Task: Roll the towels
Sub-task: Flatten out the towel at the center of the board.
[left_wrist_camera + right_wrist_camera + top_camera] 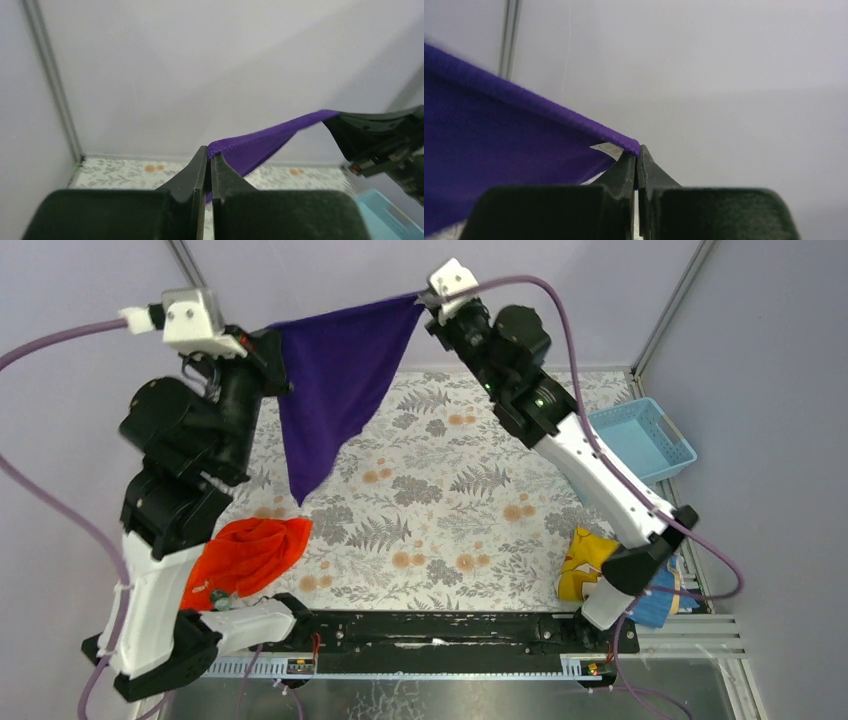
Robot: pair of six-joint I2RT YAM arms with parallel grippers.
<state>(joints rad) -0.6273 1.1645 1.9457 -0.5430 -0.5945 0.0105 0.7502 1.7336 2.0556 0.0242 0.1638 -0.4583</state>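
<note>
The purple towel [335, 390] hangs above the bench's [450, 500] 11 o'clock side, stretched by its top edge between both arms, with a free corner drooping toward the flowered surface. The left end effector [209, 152] is clamped on one top corner. The right end effector [638, 152] pinches the other corner, beside a small white tag [606, 148]. The orange towel [250, 555] lies crumpled at 8 o'clock. A blue basket [645, 435] sits at 2 o'clock and a yellow-and-blue cloth [585, 560] at 4 o'clock.

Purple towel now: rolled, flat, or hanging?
Hanging, unrolled: left gripper and right gripper pinch top corners of the purple towel; it drapes to a point.
</note>
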